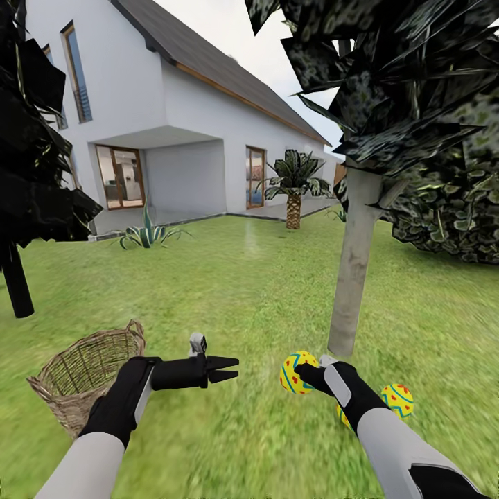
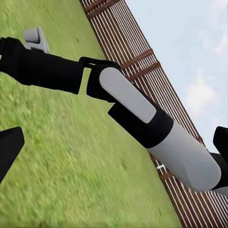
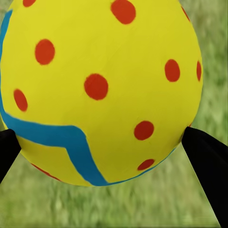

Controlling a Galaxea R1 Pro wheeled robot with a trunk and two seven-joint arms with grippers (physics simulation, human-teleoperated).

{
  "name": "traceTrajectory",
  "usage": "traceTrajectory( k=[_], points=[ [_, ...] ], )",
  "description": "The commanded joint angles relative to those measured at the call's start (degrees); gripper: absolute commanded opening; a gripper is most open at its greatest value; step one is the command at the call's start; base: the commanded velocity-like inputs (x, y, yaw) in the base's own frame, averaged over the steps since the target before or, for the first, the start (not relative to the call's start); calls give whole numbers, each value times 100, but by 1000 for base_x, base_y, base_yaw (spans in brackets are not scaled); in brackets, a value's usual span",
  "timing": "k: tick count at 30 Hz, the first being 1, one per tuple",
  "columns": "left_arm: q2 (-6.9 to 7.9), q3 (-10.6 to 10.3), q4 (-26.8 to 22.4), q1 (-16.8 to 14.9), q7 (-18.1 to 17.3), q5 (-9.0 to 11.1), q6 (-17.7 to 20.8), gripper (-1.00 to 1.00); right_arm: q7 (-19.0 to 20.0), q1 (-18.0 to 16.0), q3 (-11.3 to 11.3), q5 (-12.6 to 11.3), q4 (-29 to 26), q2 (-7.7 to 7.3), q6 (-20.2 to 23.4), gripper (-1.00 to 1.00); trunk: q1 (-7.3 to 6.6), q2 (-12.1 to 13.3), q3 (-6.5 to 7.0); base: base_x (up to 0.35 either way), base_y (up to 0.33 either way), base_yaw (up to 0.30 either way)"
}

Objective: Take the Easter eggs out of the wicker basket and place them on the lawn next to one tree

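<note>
Yellow, red-dotted and crossed by a blue zigzag, one Easter egg (image 3: 99, 90) sits between the two dark fingers of the right gripper (image 3: 102, 156), which press its sides, as the right wrist view shows up close; from the head view this held egg (image 1: 296, 373) hangs just above the lawn (image 1: 249, 291) near the foot of the pale grey tree trunk (image 1: 353, 267); a second egg (image 1: 398, 400) lies on the grass just right of the right forearm, and a sliver of a third egg (image 1: 342, 414) peeks out beside that arm; the wicker basket (image 1: 83, 381) stands well to the left, tilted, its woven inside showing no eggs; the left gripper (image 1: 229, 369) hovers between basket and eggs, its fingers parted a little and holding nothing; beyond stand a white house (image 1: 173, 118), a small palm (image 1: 294, 187) and a black-leaved tree (image 1: 28, 173).
</note>
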Motion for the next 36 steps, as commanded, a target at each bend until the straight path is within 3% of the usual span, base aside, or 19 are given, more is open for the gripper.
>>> traceTrajectory(
  k=[1, 36],
  points=[
    [-10, 20, -6, -3, -46, -59, 60, 100, -43, -2, -21, -59, -12, 4, 22, -100, 1, -5, -29, 0, 0, 0],
    [-6, 17, -6, -3, -49, -63, 60, 100, -42, -2, -9, -28, -12, 4, 13, -100, 91, -52, -805, 0, 0, 0]
  ],
)
